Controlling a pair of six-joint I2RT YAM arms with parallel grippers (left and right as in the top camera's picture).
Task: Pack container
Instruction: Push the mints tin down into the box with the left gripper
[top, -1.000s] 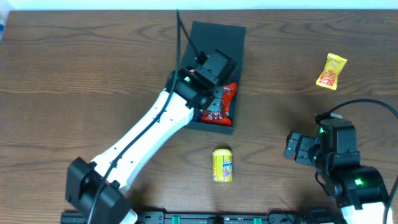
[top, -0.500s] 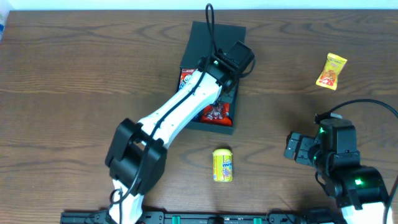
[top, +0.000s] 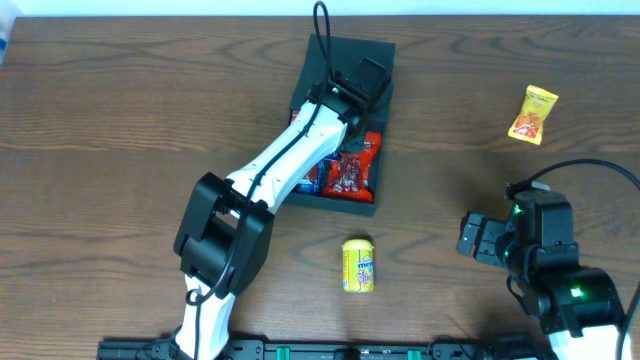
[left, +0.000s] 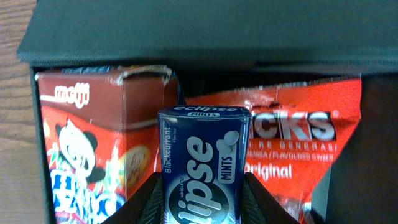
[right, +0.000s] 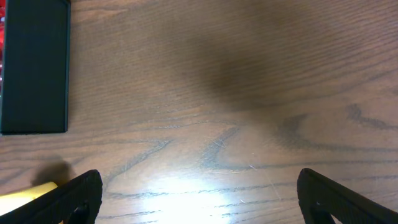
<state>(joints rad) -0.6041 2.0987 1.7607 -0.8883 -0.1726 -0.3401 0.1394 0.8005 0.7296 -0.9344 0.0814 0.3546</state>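
Note:
The container (top: 341, 206), a dark square box, lies open at the table's middle back with its lid (top: 350, 50) folded away. Inside are a red panda-print box (left: 93, 143) and a red packet (left: 292, 137). My left gripper (top: 352, 92) hangs over the container's far half, shut on a blue mints box (left: 204, 162) that stands upright between the red box and the red packet. My right gripper (top: 475, 238) rests low at the right, open, its fingers (right: 81, 193) wide apart over bare wood.
A yellow can (top: 358, 265) lies in front of the container. A yellow-orange snack packet (top: 532, 114) sits at the far right. The container's dark side wall (right: 34, 68) shows at the left edge of the right wrist view.
The left arm has swung over the container, first to its right side, then back toward the lid, still gripping the mints box. The right arm has not moved.

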